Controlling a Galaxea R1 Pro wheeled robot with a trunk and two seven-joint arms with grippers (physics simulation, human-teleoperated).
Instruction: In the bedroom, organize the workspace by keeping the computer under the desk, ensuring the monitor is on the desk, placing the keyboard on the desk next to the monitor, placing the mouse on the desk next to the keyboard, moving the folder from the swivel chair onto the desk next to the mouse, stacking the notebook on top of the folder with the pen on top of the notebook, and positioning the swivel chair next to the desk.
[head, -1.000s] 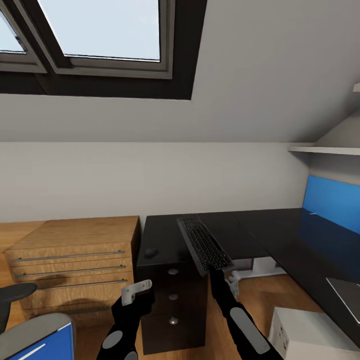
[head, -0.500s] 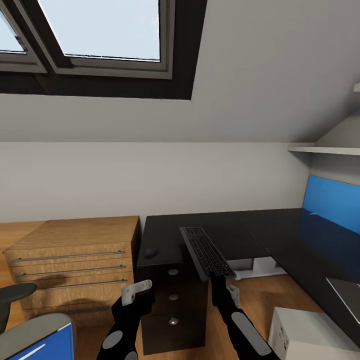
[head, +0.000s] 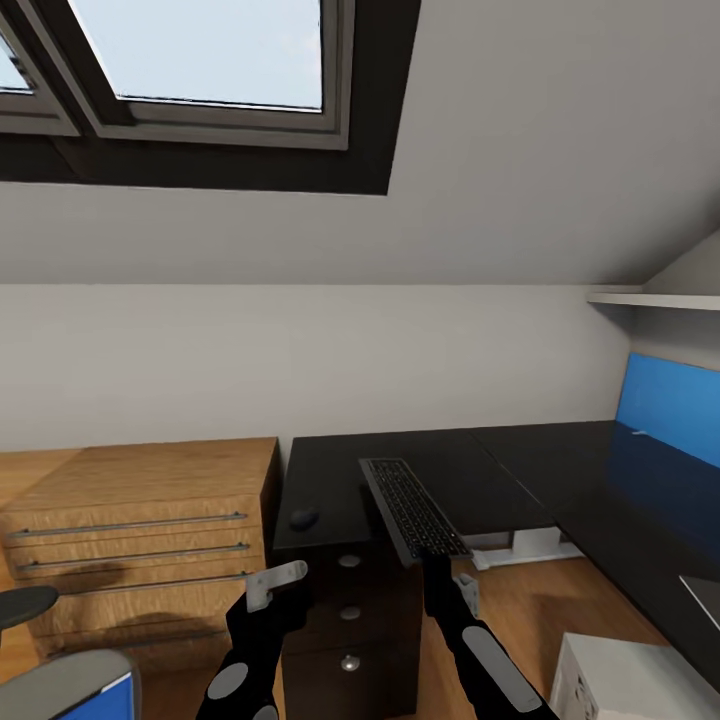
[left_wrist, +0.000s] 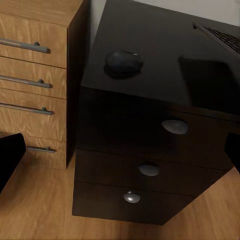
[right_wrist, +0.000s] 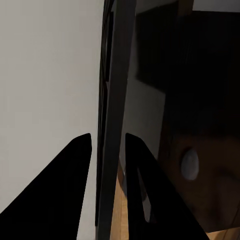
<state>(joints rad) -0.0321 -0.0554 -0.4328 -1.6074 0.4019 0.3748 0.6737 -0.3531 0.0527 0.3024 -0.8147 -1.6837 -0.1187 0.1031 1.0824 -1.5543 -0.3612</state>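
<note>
The slim dark keyboard (head: 411, 507) lies slanted over the black desk (head: 480, 470), its near end jutting past the front edge. My right gripper (head: 438, 562) is shut on that near end; in the right wrist view its fingers (right_wrist: 75, 170) stand on either side of the keyboard's (right_wrist: 113, 115) thin edge. The small dark mouse (head: 303, 518) sits on the desk's left corner, also seen as the mouse (left_wrist: 123, 62) above the drawers. My left gripper (head: 278, 588) hangs open and holds nothing, in front of the drawer stack, below the mouse. The white computer (head: 630, 680) stands on the floor at lower right. The blue folder (head: 100, 700) lies on the swivel chair (head: 22, 605) at lower left.
A light wood dresser (head: 140, 520) with bar handles stands against the desk's left side. Black drawers with silver knobs (left_wrist: 175, 126) fill the space under the desk corner. The blue back panel (head: 668, 400) and a wall shelf (head: 650, 298) are at the right. A sloped ceiling with skylights hangs overhead.
My right gripper has lowered the keyboard a little toward the desk top. The head view has shifted slightly. The left gripper and the mouse have stayed put.
</note>
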